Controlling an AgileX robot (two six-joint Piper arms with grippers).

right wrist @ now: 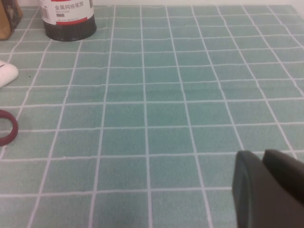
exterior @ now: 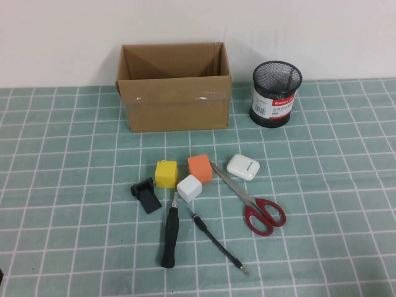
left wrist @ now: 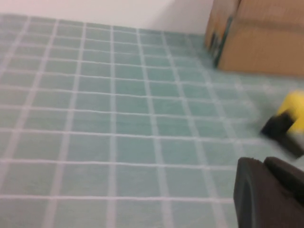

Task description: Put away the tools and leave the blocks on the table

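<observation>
In the high view the black-handled screwdriver [exterior: 171, 232] lies near the front of the teal tiled table [exterior: 74, 185]. The thin black pen-like tool [exterior: 216, 241] lies just right of it. The red-handled scissors [exterior: 253, 202] lie further right. The yellow block [exterior: 166, 174], orange block [exterior: 200, 167] and white block [exterior: 189, 187] sit clustered just behind the tools. Neither gripper shows in the high view. My left gripper [left wrist: 263, 164] is shut and empty, low over bare tiles left of the yellow block [left wrist: 294, 107]. My right gripper [right wrist: 262, 156] is shut and empty, over tiles right of the scissors' red handle [right wrist: 7, 128].
An open cardboard box [exterior: 174, 86] stands at the back centre, and a black mesh pen holder [exterior: 276, 94] stands at the back right. A white earbud case [exterior: 243, 167] lies right of the orange block. A small black clip [exterior: 146, 195] lies left of the yellow block.
</observation>
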